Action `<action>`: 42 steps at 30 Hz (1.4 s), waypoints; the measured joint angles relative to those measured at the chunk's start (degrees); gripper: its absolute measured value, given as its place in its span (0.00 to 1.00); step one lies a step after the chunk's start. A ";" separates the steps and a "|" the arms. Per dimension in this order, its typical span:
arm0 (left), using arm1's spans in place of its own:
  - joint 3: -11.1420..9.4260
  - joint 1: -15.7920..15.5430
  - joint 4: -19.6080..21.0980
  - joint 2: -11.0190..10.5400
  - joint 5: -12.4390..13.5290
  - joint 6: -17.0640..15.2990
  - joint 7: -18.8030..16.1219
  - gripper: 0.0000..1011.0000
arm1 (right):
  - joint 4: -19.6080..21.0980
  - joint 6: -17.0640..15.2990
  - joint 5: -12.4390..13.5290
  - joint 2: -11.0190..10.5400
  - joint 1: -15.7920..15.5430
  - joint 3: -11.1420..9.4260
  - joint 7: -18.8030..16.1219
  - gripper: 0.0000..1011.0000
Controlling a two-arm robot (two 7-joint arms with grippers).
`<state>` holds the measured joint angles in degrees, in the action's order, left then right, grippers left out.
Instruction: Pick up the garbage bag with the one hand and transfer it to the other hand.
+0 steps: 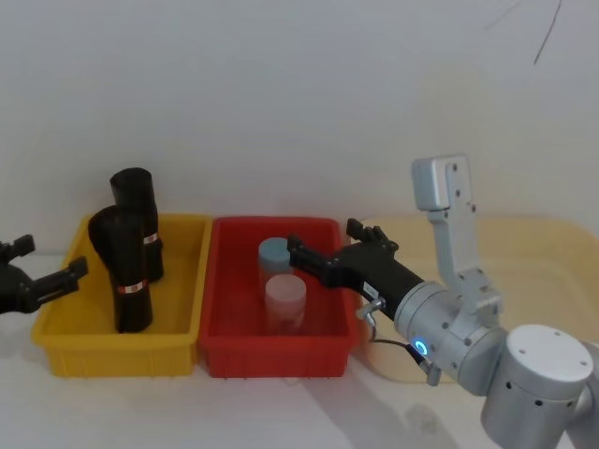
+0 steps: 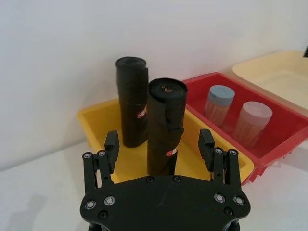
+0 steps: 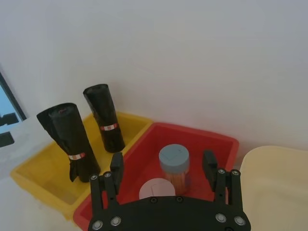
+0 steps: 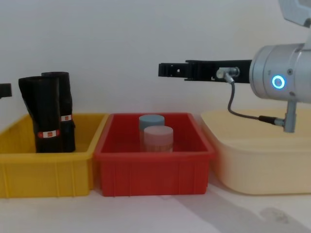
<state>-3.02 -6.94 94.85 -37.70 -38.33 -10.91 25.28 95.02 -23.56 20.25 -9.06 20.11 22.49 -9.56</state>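
the garbage bag [image 1: 128,273], a black cylindrical roll of plastic with a narrow white band marked red, stands upright in the near part of a yellow plastic bin [image 1: 56,348]; a second black roll [image 1: 140,221] of the same kind stands just behind it, towards the wall; the left gripper [image 1: 51,256], slim and black, hovers at the bin's left side, outside its wall, aimed at the nearer roll with its fingers spread apart and touching nothing; the right gripper [image 1: 323,236], black on a silver wrist with a blue glowing ring, hangs over a red plastic bin [image 1: 281,357] that sits just beside the yellow one, its fingers also apart and holding nothing; below it two clear jars stand together, a blue-lidded jar [image 1: 274,251] and a pale pink-lidded jar [image 1: 285,290]; a cream plastic basin [image 1: 562,254] lies to the right.
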 joint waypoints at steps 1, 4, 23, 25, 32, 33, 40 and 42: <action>-0.28 -0.39 -0.54 0.01 -0.04 0.15 0.42 0.99 | -0.15 -0.05 0.00 0.07 0.06 0.03 -0.09 0.99; -1.33 -1.84 -2.11 0.11 -0.09 0.71 1.99 0.99 | -0.76 -0.20 0.04 0.31 0.32 0.17 -0.41 0.99; -8.23 -12.53 -12.50 2.58 1.78 2.11 5.90 0.99 | -5.25 -0.45 0.93 0.74 2.40 0.97 -2.12 0.99; -9.35 -14.13 -13.94 3.18 2.08 2.05 6.49 0.99 | -5.55 -0.44 1.00 0.71 2.54 1.00 -2.21 0.99; -12.37 -18.34 -17.90 4.95 3.02 1.57 7.79 0.99 | -6.77 -0.19 1.36 0.58 3.18 1.19 -2.56 0.99; -12.63 -18.70 -18.24 5.11 3.16 1.50 7.82 0.99 | -6.90 -0.15 1.39 0.56 3.25 1.21 -2.62 0.99; -14.72 -21.49 -21.22 6.46 4.20 1.03 7.42 0.99 | -8.53 0.01 1.73 0.32 4.16 1.66 -3.34 0.99; -15.42 -22.39 -22.23 6.90 4.55 0.86 7.15 0.99 | -9.01 0.01 1.79 0.25 4.37 1.79 -3.56 0.99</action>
<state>-18.44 -29.33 72.62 -30.80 -33.78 -10.05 32.43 86.02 -23.56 22.05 -8.80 24.48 24.28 -13.12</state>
